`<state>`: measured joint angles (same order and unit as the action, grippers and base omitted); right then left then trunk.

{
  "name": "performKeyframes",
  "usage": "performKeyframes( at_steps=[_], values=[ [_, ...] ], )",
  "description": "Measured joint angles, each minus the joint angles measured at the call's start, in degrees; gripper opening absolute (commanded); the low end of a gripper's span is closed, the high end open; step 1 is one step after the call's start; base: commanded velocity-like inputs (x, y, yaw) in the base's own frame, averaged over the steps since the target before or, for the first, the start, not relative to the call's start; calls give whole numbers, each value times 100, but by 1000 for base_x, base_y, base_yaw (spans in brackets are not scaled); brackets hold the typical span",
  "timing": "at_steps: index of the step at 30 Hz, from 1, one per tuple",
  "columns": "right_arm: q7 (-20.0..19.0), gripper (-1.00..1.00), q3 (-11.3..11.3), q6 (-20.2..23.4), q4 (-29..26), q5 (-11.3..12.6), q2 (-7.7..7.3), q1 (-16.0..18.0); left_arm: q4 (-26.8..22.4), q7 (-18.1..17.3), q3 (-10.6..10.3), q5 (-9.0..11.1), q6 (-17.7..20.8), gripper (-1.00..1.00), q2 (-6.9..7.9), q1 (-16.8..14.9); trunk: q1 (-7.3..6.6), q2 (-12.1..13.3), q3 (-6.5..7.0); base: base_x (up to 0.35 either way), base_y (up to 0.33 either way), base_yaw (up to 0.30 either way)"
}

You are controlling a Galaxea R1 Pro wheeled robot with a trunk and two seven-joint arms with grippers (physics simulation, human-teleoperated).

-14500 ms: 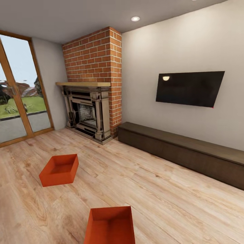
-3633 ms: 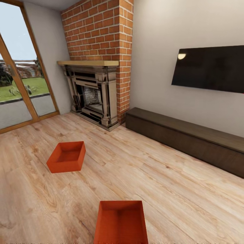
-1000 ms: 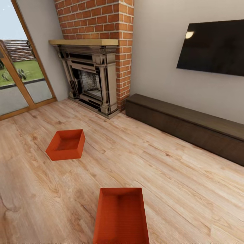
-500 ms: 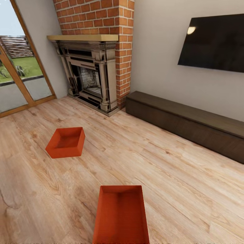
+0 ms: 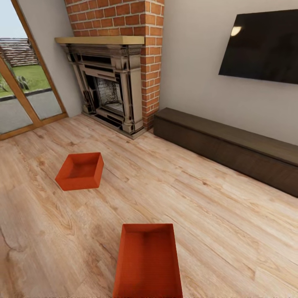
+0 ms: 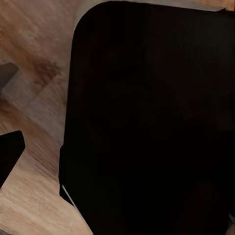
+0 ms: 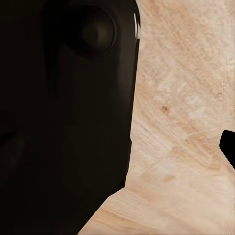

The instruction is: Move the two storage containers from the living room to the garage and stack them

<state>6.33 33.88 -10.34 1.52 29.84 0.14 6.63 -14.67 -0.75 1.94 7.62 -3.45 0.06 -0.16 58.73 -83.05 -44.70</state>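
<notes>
Compared with the earlier head view, the camera has advanced and tipped down; both containers lie unmoved on the wood-plank floor (image 5: pixel 198 215). Near storage container (image 5: pixel 147 260) lies well in front of the brick fireplace (image 5: pixel 111 87), far storage container (image 5: pixel 80 170) nearer it. Rigid and probably light; grip a wall at the rim. Jaw states cannot be told.

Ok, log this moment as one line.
room: living room | near storage container: on wood-plank floor, untouched | far storage container: toward fireplace, apart | grippers: state unclear | stage: approaching
</notes>
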Motion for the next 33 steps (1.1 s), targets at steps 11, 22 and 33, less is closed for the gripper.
performKeyframes(
  at_steps=[11, 22, 33],
  values=[
    [0, 100, -4, -1, 0, 4, -3, 0, -360, 67, 15, -6, 90, 100, 22, 0, 0, 0, -102, 0, 0, 0],
    [0, 100, -6, 6, 0, 0, 6, 0, -596, 93, 15, -10, 373, 100, 101, -1, 0, 0, -203, 0, 0, 0],
    [0, 100, -5, 4, 0, 0, 7, 0, -607, 89, 13, -12, 365, 100, 159, 0, 0, 0, -305, 0, 0, 0]
  ],
)
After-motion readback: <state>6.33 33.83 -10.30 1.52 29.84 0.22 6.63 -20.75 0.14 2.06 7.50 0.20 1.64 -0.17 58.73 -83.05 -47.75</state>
